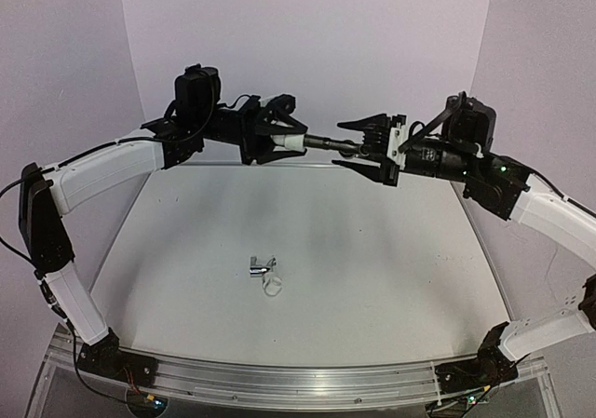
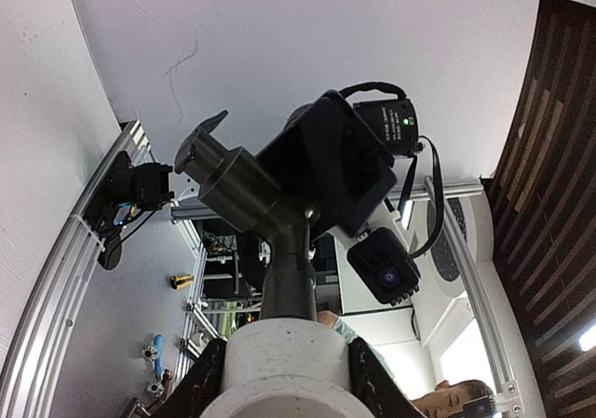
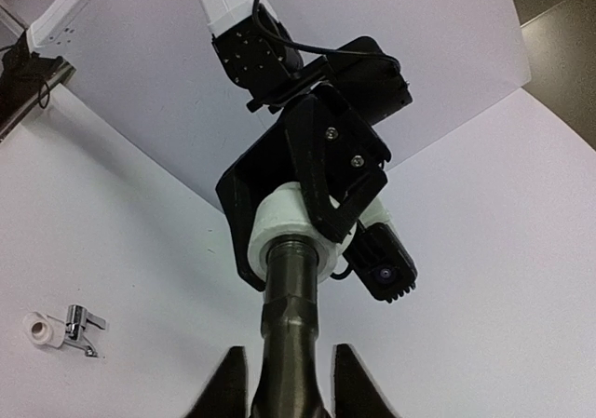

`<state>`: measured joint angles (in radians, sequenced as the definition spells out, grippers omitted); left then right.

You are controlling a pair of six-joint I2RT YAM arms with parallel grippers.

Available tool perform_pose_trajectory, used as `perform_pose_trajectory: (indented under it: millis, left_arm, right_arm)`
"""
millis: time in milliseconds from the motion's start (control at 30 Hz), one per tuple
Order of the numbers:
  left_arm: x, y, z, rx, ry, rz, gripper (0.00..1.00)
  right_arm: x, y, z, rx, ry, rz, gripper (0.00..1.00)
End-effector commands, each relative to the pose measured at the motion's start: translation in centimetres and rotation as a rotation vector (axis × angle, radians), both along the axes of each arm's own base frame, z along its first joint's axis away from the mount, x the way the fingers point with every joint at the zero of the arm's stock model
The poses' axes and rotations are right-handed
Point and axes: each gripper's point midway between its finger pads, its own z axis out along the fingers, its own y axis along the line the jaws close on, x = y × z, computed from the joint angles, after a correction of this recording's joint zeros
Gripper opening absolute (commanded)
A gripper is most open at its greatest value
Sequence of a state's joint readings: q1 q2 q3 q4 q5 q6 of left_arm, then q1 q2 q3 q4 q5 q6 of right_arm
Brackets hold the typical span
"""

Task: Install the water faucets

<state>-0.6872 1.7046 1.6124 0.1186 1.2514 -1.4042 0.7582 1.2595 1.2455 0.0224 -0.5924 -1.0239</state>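
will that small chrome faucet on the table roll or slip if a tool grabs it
Likely rigid, heavy for its size: the chrome faucet looks metal. Its shiny finish may slip; the protruding lever should stop rolling.

Soft, even light fills the top view, leaving only faint shadows on the pale grey surface (image 1: 372, 278) and a small glint on the shiny chrome faucet (image 1: 260, 266). The left wrist view bows at its edges, where the silver aluminium rail (image 2: 56, 269) curves, and the close white plastic pipe fitting (image 2: 284, 381) is blurred. In the right wrist view the bright surface leaves the near matte black metal faucet (image 3: 291, 334) a dark, soft-focus shape.
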Motion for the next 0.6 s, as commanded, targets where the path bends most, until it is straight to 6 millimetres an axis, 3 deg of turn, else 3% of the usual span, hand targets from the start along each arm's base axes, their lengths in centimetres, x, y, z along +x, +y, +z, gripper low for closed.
perform_pose_trajectory:
  millis: [0, 200, 367, 567]
  left_arm:
    - [0.5, 1.3, 3.0, -0.087, -0.057, 0.078, 0.0]
    - [0.9, 1.7, 3.0, -0.099, -0.041, 0.101, 0.0]
    - [0.8, 1.8, 3.5, -0.117, -0.063, 0.1, 0.0]
    - [0.6, 1.9, 4.0, -0.131, -0.082, 0.094, 0.0]
  right_arm:
    - [-0.9, -0.9, 3.7, 0.088, -0.036, -0.008, 0.64]
    - [-0.6, -2.0, 3.2, 0.078, -0.045, -0.072, 0.91]
    - [-0.9, -2.5, 2.4, 0.076, 0.036, -0.081, 0.92]
    - [-1.8, -2.6, 1.8, 0.069, 0.257, -0.062, 0.97]
